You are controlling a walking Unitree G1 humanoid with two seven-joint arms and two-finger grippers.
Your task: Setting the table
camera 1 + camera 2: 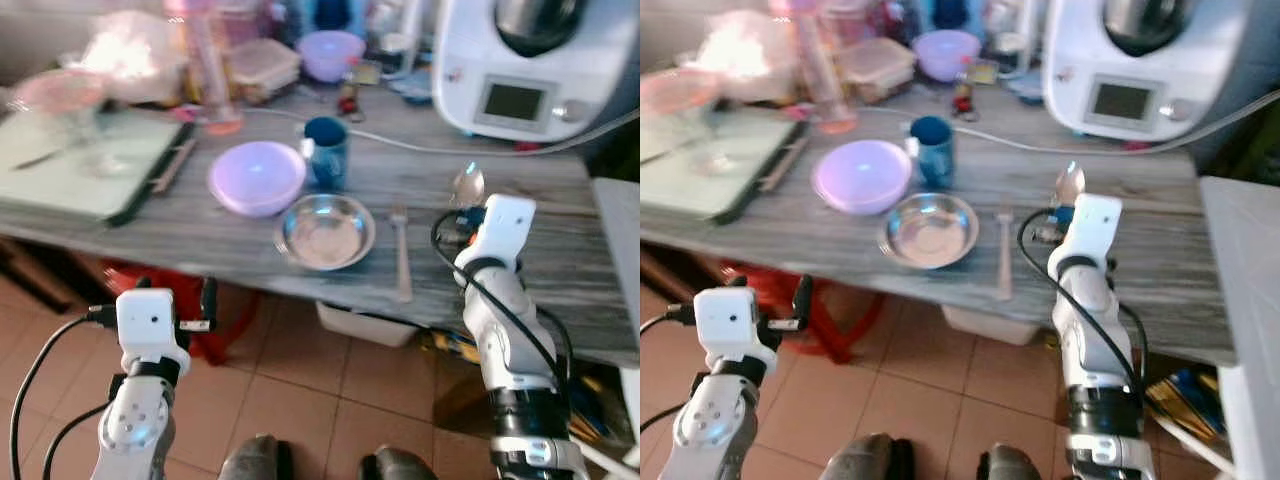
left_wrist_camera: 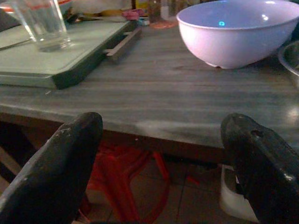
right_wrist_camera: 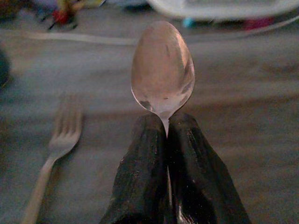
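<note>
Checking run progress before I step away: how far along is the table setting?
Done: steel plate sits near the table edge, fork laid to its right, lilac bowl and blue mug behind it. In hand: right gripper is shut on the spoon, above the table right of the fork. Left: laying the spoon down. Left gripper open, short of the table.

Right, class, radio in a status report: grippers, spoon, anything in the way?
Right gripper shut on spoon, over the table right of the fork. Left gripper open, off the table edge. Nothing in the way.
</note>
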